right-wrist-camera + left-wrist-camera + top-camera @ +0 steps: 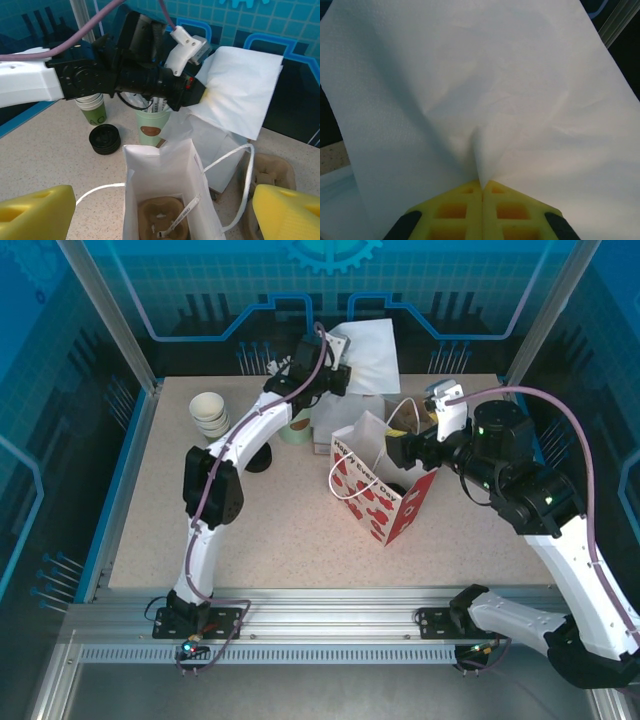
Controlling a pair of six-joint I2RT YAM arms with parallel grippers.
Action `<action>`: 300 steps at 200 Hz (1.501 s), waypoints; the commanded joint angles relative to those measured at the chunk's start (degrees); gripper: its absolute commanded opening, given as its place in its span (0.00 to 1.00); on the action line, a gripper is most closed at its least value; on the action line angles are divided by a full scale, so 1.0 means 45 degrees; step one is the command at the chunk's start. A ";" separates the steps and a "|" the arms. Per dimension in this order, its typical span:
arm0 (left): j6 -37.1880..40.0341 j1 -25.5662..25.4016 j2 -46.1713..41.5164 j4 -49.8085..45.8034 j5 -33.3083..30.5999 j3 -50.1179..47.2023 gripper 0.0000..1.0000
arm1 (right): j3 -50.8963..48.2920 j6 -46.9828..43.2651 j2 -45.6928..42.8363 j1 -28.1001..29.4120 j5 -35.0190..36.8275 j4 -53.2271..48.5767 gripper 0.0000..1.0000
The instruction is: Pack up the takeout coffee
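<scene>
**Left pincer** (482, 186): fingers pressed fully together on a fold of white napkin (485, 90), held up over the far middle of the table (300, 540).

**Right pincer** (165, 202): spread wide and holding nothing. Its fingers flank the open mouth of the bag (160, 170), which stands right of centre. Whether they touch the bag I cannot tell.

**Coffee:** I cannot tell where it is, nor how it lies relative to either pincer.

**Bag interior:** a pulp carrier (160, 220) sits at the bottom with a white strip across it. Its near part is cut off.

**Far left of the bag:**
- The cup stack (92, 107) has its top tucked under the left arm (30, 82).
- The black lids (105, 139) lie just near of the stack, perhaps three of them, too blurred to count.
- The stick cup (152, 125) is to the right, its top behind the arm.

**Second carrier** (267, 172): right of the bag, partly behind a handle loop.
</scene>
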 commanded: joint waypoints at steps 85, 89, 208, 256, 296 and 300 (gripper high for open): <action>-0.1951 0.0534 -0.3084 0.3789 0.1978 -0.3325 0.00 | 0.2851 0.3406 0.6068 -0.4819 -0.5235 0.3478 0.89; -0.1937 0.0535 -0.3063 0.3782 0.2015 -0.3322 0.00 | 0.2973 0.3537 0.6329 -0.4852 -0.5369 0.3594 0.89; -0.1667 0.0529 -0.2446 0.3723 0.2032 -0.3149 0.00 | 0.6593 0.4227 1.1252 -0.4934 -0.7006 0.3782 0.36; -0.1252 0.0546 -0.1790 0.3141 0.1612 -0.2807 0.02 | 0.6900 0.4060 1.1601 -0.4927 -0.7092 0.3815 0.03; -0.0918 0.0529 -0.1250 0.2268 0.1474 -0.2123 0.27 | 0.7450 0.3595 1.1702 -0.4778 -0.6948 0.3433 0.00; -0.0895 0.0534 -0.1267 0.2186 0.1473 -0.2056 0.28 | 0.7558 0.3545 1.1741 -0.4754 -0.6970 0.3364 0.00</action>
